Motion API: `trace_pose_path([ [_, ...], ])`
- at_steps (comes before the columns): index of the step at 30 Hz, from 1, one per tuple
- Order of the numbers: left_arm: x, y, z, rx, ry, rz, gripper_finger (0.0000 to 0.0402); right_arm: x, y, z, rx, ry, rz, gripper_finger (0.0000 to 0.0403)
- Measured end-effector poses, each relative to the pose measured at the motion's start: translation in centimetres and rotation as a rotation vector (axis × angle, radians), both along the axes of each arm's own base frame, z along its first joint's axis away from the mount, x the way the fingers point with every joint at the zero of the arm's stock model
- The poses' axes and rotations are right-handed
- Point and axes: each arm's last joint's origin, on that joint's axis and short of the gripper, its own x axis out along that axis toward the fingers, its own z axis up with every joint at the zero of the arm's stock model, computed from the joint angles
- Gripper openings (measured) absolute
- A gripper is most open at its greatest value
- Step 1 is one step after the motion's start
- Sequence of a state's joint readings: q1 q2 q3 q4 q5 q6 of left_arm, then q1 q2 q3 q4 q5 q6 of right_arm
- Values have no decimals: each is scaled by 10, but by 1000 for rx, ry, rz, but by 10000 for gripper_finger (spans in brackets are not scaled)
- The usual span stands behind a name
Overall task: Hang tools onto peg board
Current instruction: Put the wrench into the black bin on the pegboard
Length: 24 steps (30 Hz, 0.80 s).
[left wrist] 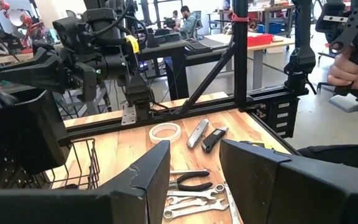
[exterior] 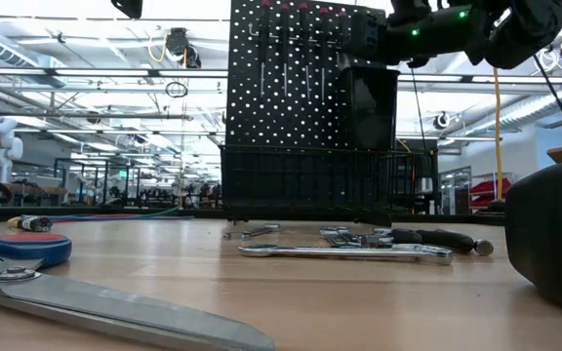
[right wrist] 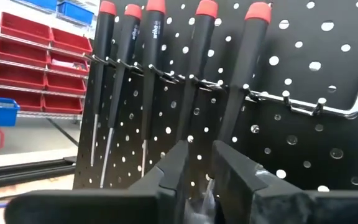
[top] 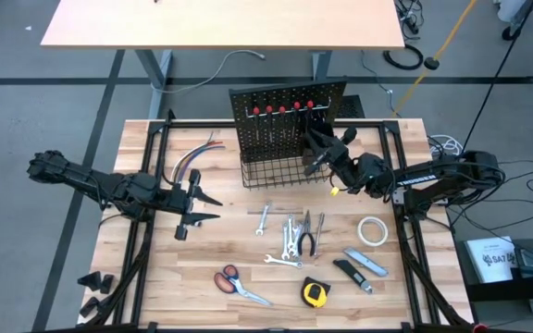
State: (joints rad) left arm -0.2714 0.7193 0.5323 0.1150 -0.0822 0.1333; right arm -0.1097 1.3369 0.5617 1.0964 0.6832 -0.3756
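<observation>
Five red-capped screwdrivers [right wrist: 201,68] hanging in a row on upright peg board [top: 285,116] at upper centre, right gripper [right wrist: 197,165] just before them with fingers slightly parted around a shaft, left gripper [top: 202,205] at left, half open and empty, several wrenches [top: 290,236], one pliers [top: 311,233], one scissors [top: 237,282], one tape measure [top: 315,293], one tape roll [top: 371,231] on light wooden table [top: 155,268], workshop behind.

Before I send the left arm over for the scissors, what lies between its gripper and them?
Bare tabletop, as the high view shows. The left gripper hovers open beside the wires; the scissors lie nearer the front edge.
</observation>
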Motion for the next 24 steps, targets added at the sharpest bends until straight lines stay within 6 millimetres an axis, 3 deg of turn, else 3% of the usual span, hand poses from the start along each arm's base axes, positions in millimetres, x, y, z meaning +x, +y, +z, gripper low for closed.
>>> trace_pose_path([
  [11, 0, 0, 0, 1, 1, 0, 148, -3, 4, 6, -19, -6, 7, 102],
  [18, 0, 0, 0, 4, 4, 0, 148, -18, 31, 28, -21, -61, 113, 107],
  [24, 0, 0, -1, 0, 7, 0, 148, -15, 58, 13, 115, 37, 375, 107],
])
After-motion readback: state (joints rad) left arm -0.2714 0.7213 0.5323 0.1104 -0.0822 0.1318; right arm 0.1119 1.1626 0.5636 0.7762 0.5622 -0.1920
